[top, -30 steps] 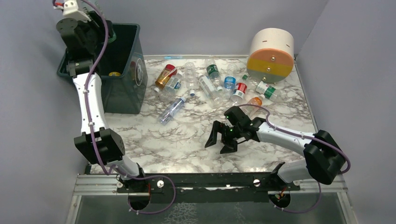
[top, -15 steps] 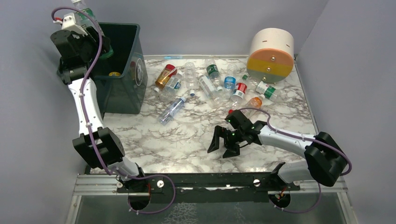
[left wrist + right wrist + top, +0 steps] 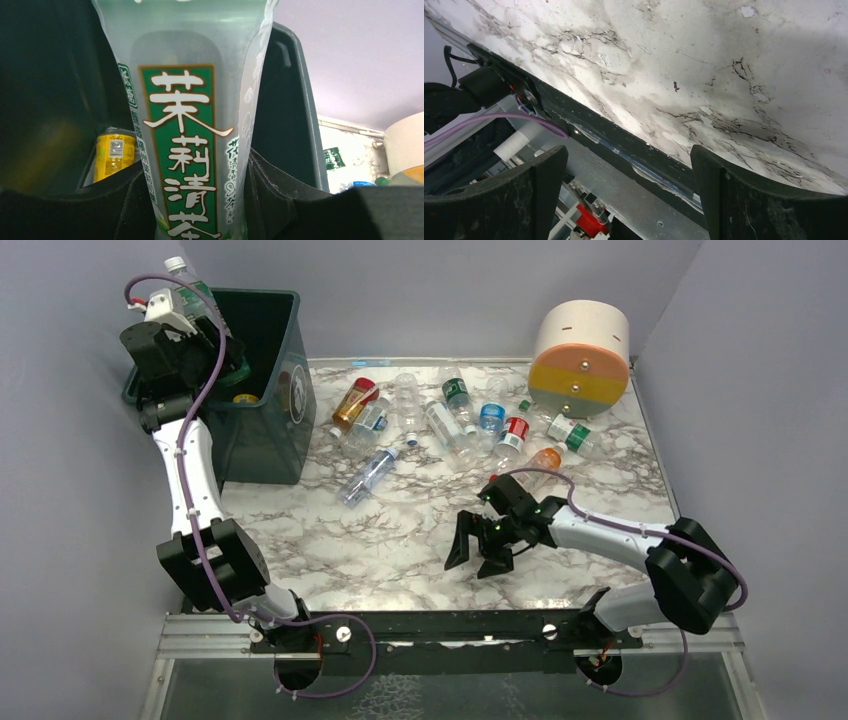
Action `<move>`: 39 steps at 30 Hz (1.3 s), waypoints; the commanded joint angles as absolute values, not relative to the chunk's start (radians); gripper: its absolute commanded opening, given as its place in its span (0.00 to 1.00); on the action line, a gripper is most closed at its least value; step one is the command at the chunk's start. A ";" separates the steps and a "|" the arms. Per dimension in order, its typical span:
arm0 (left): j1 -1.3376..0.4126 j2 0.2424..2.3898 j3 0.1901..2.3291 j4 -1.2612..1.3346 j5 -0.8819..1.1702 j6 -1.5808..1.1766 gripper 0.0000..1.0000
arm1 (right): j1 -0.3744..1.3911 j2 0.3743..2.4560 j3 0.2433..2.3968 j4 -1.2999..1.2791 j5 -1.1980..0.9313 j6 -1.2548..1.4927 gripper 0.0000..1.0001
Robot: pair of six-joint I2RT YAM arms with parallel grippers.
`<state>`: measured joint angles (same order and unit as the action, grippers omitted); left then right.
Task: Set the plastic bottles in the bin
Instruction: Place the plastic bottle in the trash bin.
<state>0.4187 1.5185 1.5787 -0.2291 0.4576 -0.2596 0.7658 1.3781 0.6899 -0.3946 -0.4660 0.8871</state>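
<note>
A clear plastic bottle (image 3: pixel 182 125) with a tall green label printed in white characters stands nearly upright, clamped at its lower body between the closed-in fingers of the left gripper (image 3: pixel 195 205). The overhead view shows it with a pale cap, held above the far left corner of the bin (image 3: pixel 268 440), a deep dark green tub with a thick rim and a round white logo on its side. Inside the bin lies a yellow bottle (image 3: pixel 114 152). The bin sits at the table's far left, against the wall. To its right the other bottles (image 3: pixel 440 415) lie scattered on their sides along the back of the table: an amber one with a white cap (image 3: pixel 352 403), a clear one with a blue cap (image 3: pixel 368 477) nearer the middle, and others with green, blue and red labels. A big cream, orange and yellow cylinder (image 3: pixel 582 355) stands at the far right corner, just beside the last bottles. The right gripper (image 3: pixel 478 552) hangs low over the near middle of the table, jaws spread wide and holding nothing, well apart from the bottles. The table (image 3: pixel 380 540) is white marble with dark veins, bare across its near half, edged by a black rail (image 3: pixel 440 625) and enclosed by plain grey-lilac walls.
</note>
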 commanded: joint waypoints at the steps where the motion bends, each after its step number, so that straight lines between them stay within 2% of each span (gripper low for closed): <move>1: 0.424 1.494 1.557 -0.194 0.483 -0.275 0.52 | 0.770 1.406 0.693 -0.372 -0.496 0.858 0.96; 19: 0.424 1.518 1.542 -0.170 0.488 -0.303 0.52 | 0.770 1.471 0.683 -0.324 -0.525 0.848 0.96; 33: 0.423 1.526 1.555 -0.172 0.476 -0.305 0.73 | 0.770 1.483 0.672 -0.303 -0.531 0.854 0.96; 39: 0.424 1.528 1.561 -0.172 0.474 -0.307 0.78 | 0.770 1.493 0.671 -0.295 -0.537 0.853 0.96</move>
